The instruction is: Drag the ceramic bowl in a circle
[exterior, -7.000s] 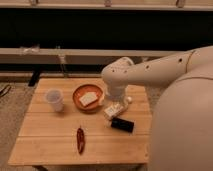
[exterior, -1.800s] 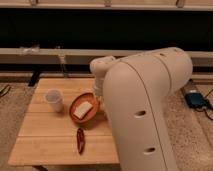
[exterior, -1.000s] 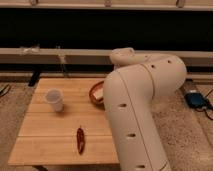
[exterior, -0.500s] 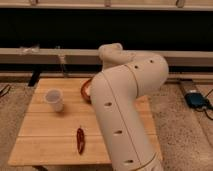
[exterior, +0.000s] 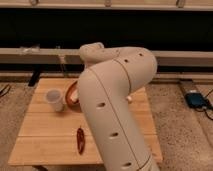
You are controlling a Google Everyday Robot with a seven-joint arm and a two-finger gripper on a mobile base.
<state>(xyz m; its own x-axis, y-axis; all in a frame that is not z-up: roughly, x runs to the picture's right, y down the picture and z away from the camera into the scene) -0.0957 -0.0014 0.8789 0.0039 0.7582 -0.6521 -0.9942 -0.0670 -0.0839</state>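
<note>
The orange-brown ceramic bowl (exterior: 71, 93) sits on the wooden table (exterior: 45, 135), just right of the translucent whitish plastic cup (exterior: 55, 99). Only its left rim shows; the rest is hidden behind my white arm (exterior: 112, 100). My gripper is hidden behind the arm, so I cannot see where it stands on the bowl or what it holds.
A red chili pepper (exterior: 80, 140) lies near the table's front edge. A dark bench or ledge (exterior: 30, 55) runs behind the table. A blue object (exterior: 196, 100) lies on the floor at the right. A small pale item (exterior: 129, 99) shows past the arm.
The bowl has moved left toward the cup, from the table's back middle to right beside the cup. My arm has swung left and covers more of the table.
</note>
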